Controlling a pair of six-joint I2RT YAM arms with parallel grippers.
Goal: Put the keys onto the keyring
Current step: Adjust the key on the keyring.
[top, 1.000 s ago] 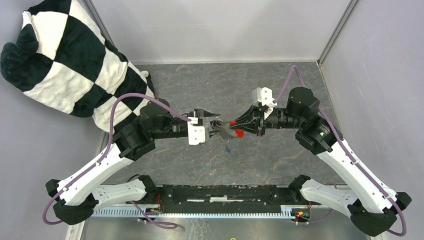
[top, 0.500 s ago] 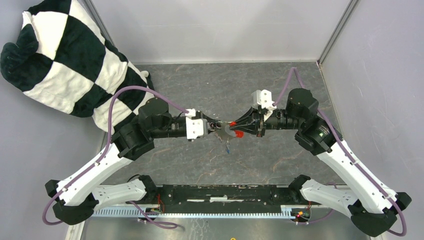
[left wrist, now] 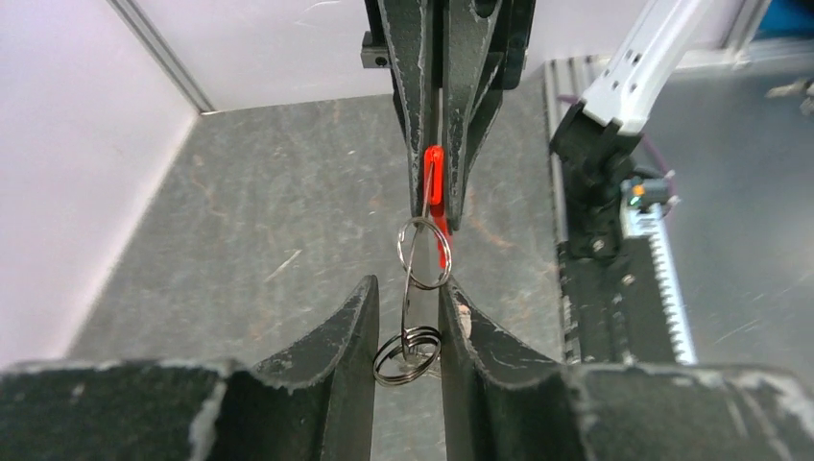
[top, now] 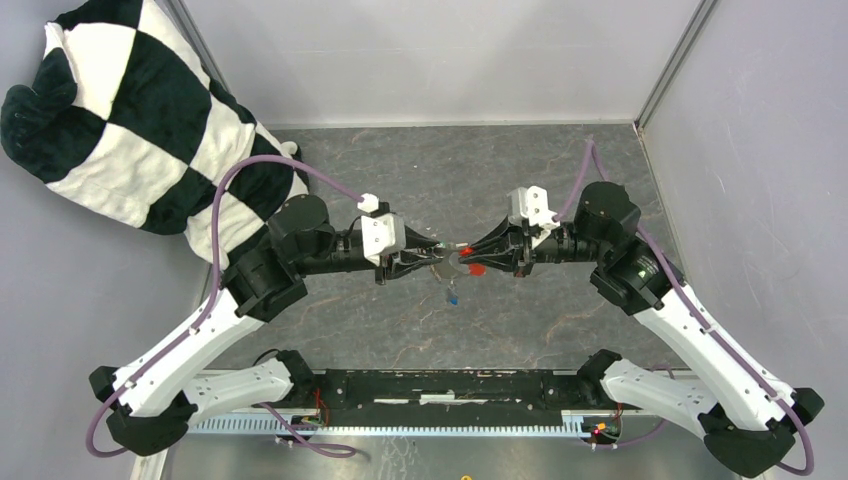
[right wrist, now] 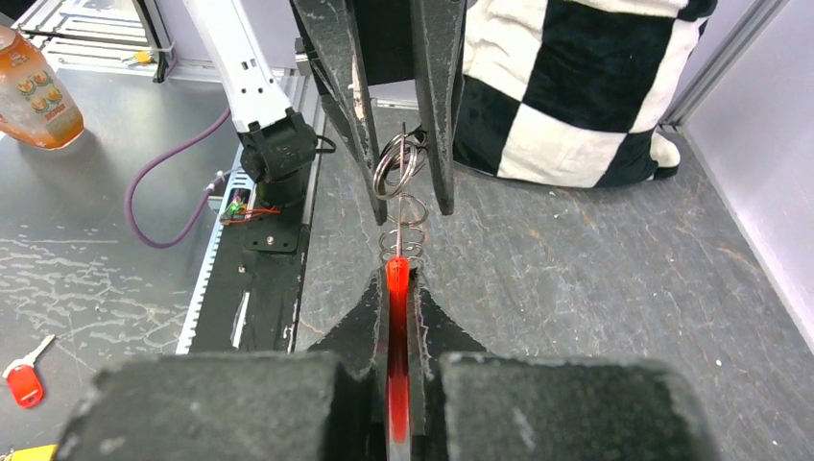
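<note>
My right gripper [top: 470, 257] is shut on the red tag [right wrist: 396, 317] of the keyring, edge-on between its pads; the tag also shows in the left wrist view [left wrist: 434, 178]. Thin wire rings [left wrist: 425, 253] lead from the tag to a coiled ring [left wrist: 408, 353]. That ring sits between my left gripper's [top: 438, 256] fingers and touches both. The two grippers meet tip to tip above the table's middle. A blue key head [top: 454, 297] hangs just below them. The green key is hidden. In the right wrist view the rings [right wrist: 401, 158] sit between the left fingers [right wrist: 360, 125].
A black-and-white checked cushion [top: 150, 120] lies at the far left, also in the right wrist view [right wrist: 576, 86]. Grey walls close in the back and right. A black rail [top: 430, 388] runs along the near edge. An orange bottle [right wrist: 34, 86] and a red-headed key [right wrist: 24, 379] lie outside.
My left wrist has rolled, bringing its white camera from the near side to the top, and its fingers have closed in around the ring. The right gripper kept hold of the red tag.
</note>
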